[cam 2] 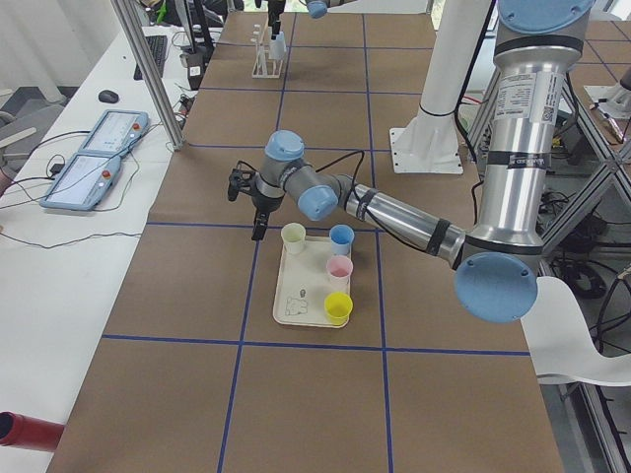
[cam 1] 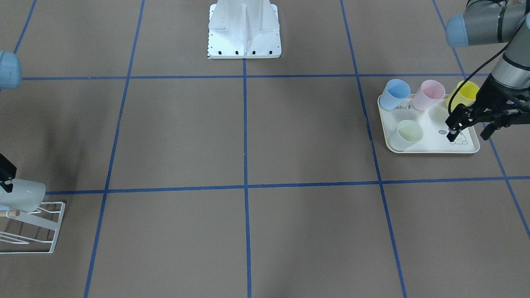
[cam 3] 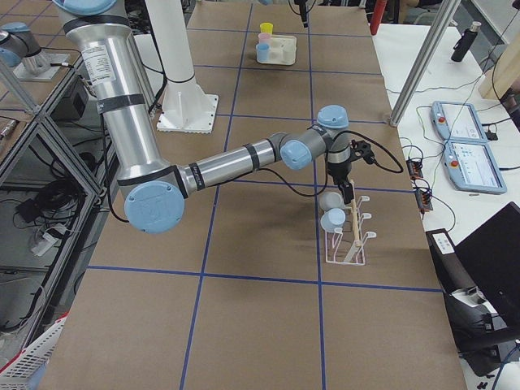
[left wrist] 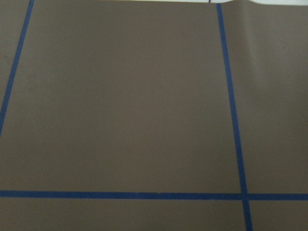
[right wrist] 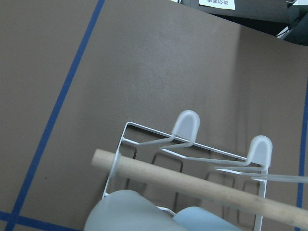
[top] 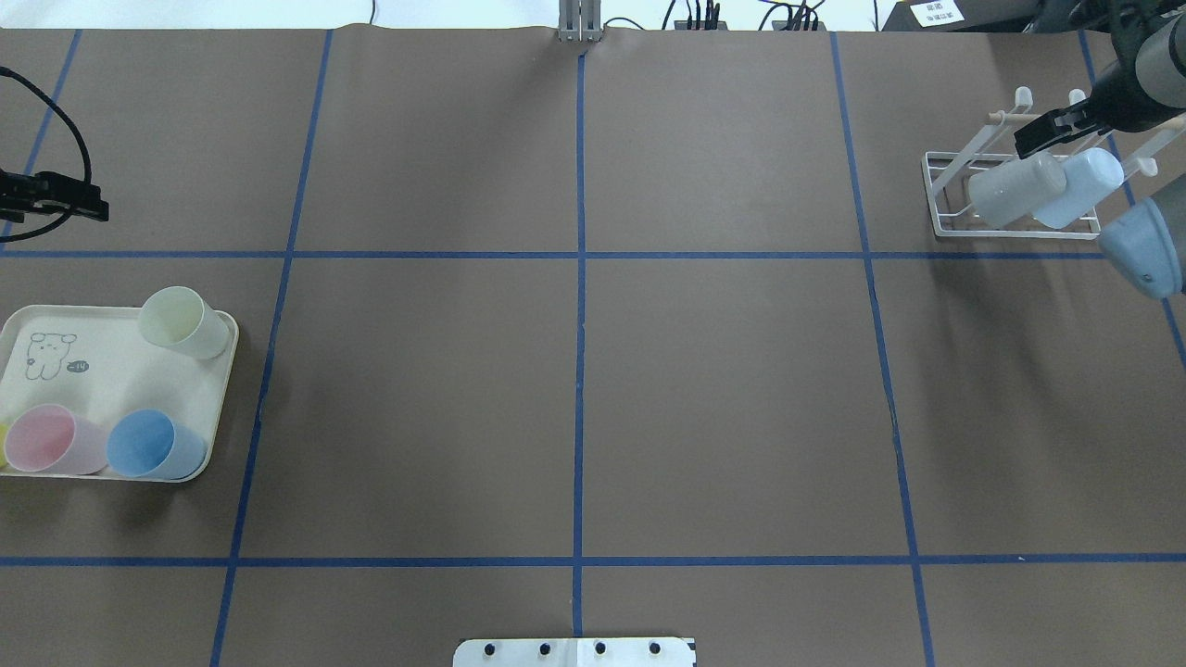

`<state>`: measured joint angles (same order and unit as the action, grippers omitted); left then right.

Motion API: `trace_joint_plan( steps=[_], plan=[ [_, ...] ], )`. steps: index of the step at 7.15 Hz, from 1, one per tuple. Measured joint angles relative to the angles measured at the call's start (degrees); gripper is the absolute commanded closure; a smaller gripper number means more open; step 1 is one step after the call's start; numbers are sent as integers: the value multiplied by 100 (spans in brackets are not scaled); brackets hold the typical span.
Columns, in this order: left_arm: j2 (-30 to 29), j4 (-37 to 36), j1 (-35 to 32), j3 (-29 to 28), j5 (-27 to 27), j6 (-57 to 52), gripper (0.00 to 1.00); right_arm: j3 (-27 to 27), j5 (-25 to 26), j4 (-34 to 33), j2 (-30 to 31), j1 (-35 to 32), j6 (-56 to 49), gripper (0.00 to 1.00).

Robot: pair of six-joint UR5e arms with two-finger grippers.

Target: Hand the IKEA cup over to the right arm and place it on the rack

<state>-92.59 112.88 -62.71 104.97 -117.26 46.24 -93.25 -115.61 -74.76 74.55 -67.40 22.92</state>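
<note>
The white wire rack (top: 929,190) stands at the table's far right. A grey-white cup (top: 1015,190) and a pale blue cup (top: 1082,183) lie slanted on its pegs. My right gripper (top: 1052,130) hovers close above the grey-white cup with fingers spread; I see no grip on it. In the front-facing view one of its fingers (cam 1: 6,176) shows at the cup's (cam 1: 25,195) edge. The right wrist view shows the rack's wooden rod (right wrist: 192,185) and both cups below. My left gripper (cam 1: 468,133) is open and empty over the outer edge of the cream tray (cam 1: 434,138).
The cream rabbit tray (top: 102,380) at the left holds pale green (top: 181,321), pink (top: 51,440), blue (top: 148,445) and yellow (cam 1: 466,93) cups. The robot's white base (cam 1: 244,29) stands at the table's middle edge. Blue tape lines grid the brown table.
</note>
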Motion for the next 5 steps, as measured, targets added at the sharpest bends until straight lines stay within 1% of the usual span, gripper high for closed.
trace_joint_plan(
  steps=[1,3,4,5],
  plan=[
    [-15,2,62,-151,-188,9,23,-1,-17,95,3,53,135,0],
    [-149,27,138,-544,-951,16,24,-9,-30,151,19,118,246,0],
    [-185,33,243,-659,-1164,19,24,5,-31,167,22,138,254,0],
    [-199,35,390,-726,-1246,22,29,9,-32,185,24,152,258,0]
  ],
)
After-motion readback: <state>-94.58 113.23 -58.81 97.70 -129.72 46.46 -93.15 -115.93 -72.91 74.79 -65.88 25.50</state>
